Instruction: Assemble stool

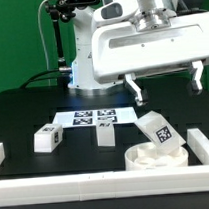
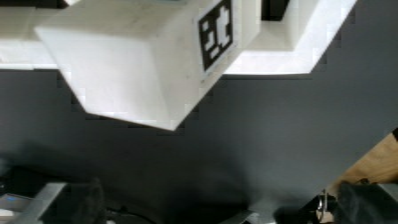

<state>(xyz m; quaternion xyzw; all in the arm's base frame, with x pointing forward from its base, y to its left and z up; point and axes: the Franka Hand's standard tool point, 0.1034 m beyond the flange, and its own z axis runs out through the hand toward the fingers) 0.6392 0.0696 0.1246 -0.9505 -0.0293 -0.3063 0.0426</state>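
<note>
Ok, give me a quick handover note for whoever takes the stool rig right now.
Gripper: open, empty, above the seat.
Tilted leg: stands on the seat, unheld.
Two loose legs: on the table, near the marker board.
Done: one leg is on the seat; fixed or not, cannot tell.
Left: the two loose legs.

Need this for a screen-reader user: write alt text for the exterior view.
A tilted leg rests on the round seat at the exterior view's right, below the open, empty gripper. Two more legs sit apart on the black table near the marker board.
</note>
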